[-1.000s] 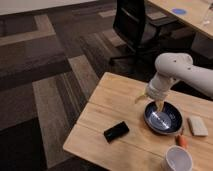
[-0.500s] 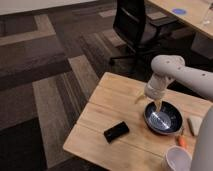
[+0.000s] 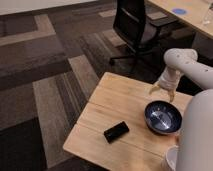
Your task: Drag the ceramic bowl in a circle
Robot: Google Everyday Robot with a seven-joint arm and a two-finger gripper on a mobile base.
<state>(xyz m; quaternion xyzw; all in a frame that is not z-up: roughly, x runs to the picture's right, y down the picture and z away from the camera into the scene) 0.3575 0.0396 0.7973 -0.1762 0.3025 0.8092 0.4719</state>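
The ceramic bowl (image 3: 163, 117), dark navy with a paler shiny inside, sits on the right part of the wooden table (image 3: 115, 102). My gripper (image 3: 161, 93) hangs just beyond the bowl's far rim, pointing down, with its fingers (image 3: 151, 90) spread apart and nothing between them. It looks slightly apart from the rim. A wide white arm link (image 3: 196, 132) fills the right foreground and hides the table right of the bowl.
A black phone-like object (image 3: 116, 131) lies left of the bowl near the table's front edge. A white cup (image 3: 171, 158) peeks out at the bottom right behind the arm. A black office chair (image 3: 135, 27) stands behind the table on patterned carpet.
The gripper has moved from over the bowl to just past its far rim. The arm link has swung into the right foreground, covering the white object and most of the cup. The bowl has barely shifted.
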